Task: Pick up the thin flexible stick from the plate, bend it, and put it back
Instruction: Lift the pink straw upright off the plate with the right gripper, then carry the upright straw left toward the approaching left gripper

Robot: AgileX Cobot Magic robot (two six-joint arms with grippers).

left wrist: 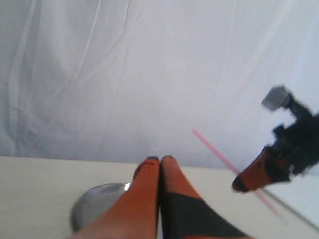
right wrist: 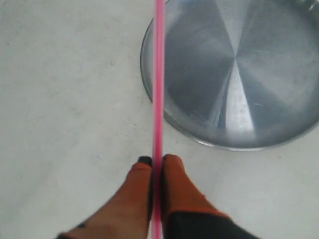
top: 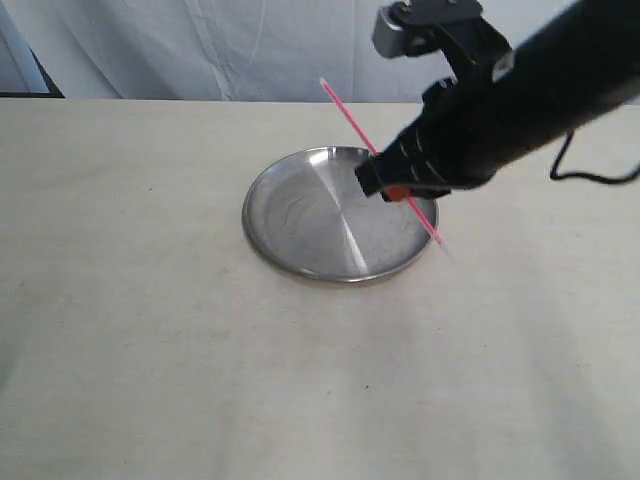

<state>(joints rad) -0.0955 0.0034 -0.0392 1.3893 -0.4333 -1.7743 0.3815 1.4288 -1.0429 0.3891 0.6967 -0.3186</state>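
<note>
The thin flexible stick (top: 352, 118) is pink, straight and held aloft at a slant over the right side of the plate (top: 300, 215). My right gripper (top: 392, 190) is shut on it a little below its middle, orange fingers pinching it (right wrist: 157, 162). In the right wrist view the stick (right wrist: 159, 74) runs straight past the plate's rim (right wrist: 149, 94). My left gripper (left wrist: 160, 159) is shut with nothing between its fingers; it is outside the exterior view. From its camera the stick (left wrist: 212, 148) and the right gripper (left wrist: 240, 185) show at the right, with the plate (left wrist: 97, 201) below.
The plate rests on a pale beige table (top: 150, 330). A white cloth backdrop (top: 200, 50) hangs behind the table's far edge. The right arm's black body (top: 520, 100) reaches in from the upper right, with a cable (top: 590, 178) trailing beside it.
</note>
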